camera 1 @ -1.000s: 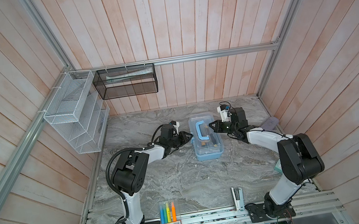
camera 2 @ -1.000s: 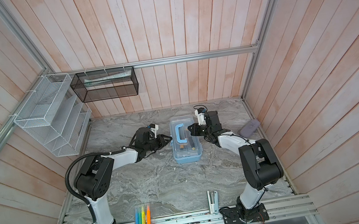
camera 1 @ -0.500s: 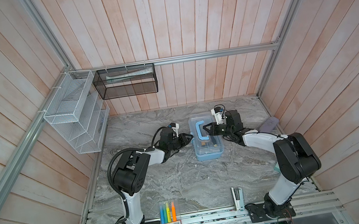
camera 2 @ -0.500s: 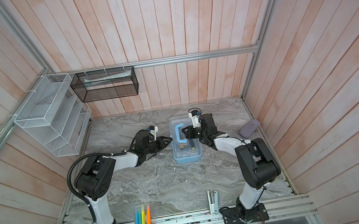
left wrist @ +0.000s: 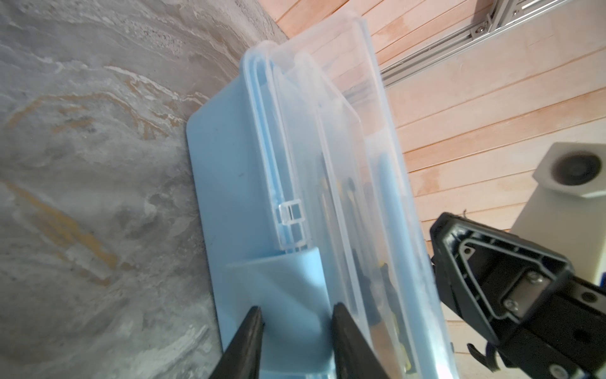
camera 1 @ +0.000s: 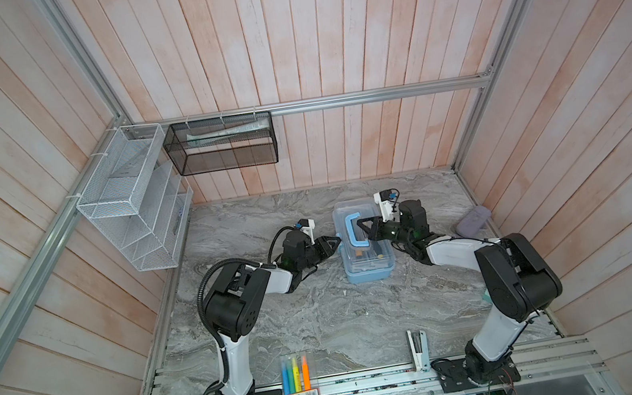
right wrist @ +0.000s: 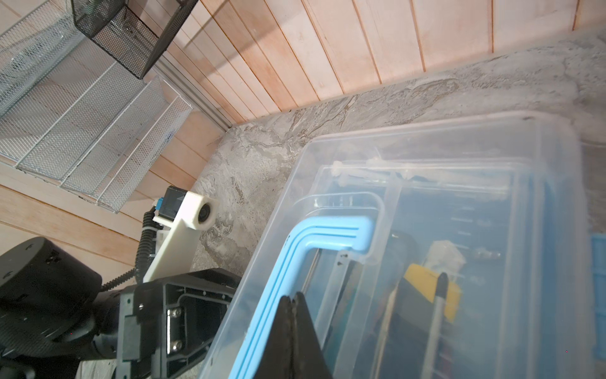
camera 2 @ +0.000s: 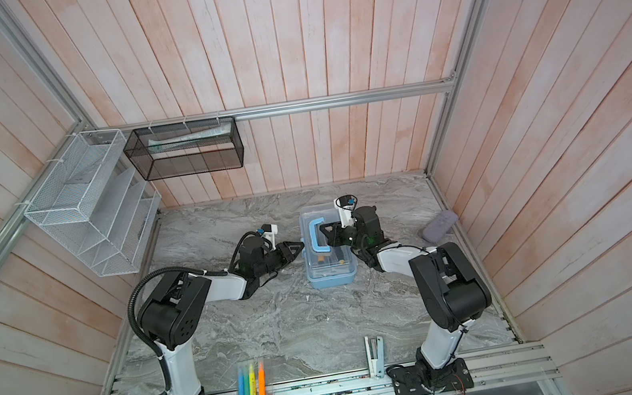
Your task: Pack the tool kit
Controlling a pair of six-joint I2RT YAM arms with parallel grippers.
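The tool kit box, light blue with a clear lid, stands mid-table in both top views. Its blue handle lies flat on the lid. Through the lid I see a yellow-black utility knife and a screwdriver shaft. My left gripper is at the box's left side, and its jaws are part open around the blue latch. My right gripper is shut and empty. Its tips rest over the lid just beside the handle.
A pack of coloured highlighters and a white stapler lie at the front edge. A grey-purple object sits by the right wall. A white mesh rack and a black mesh basket hang on the back-left walls.
My right gripper has moved left from the box's right edge to over the lid by the handle. The left gripper has moved slightly right, up against the box's side.
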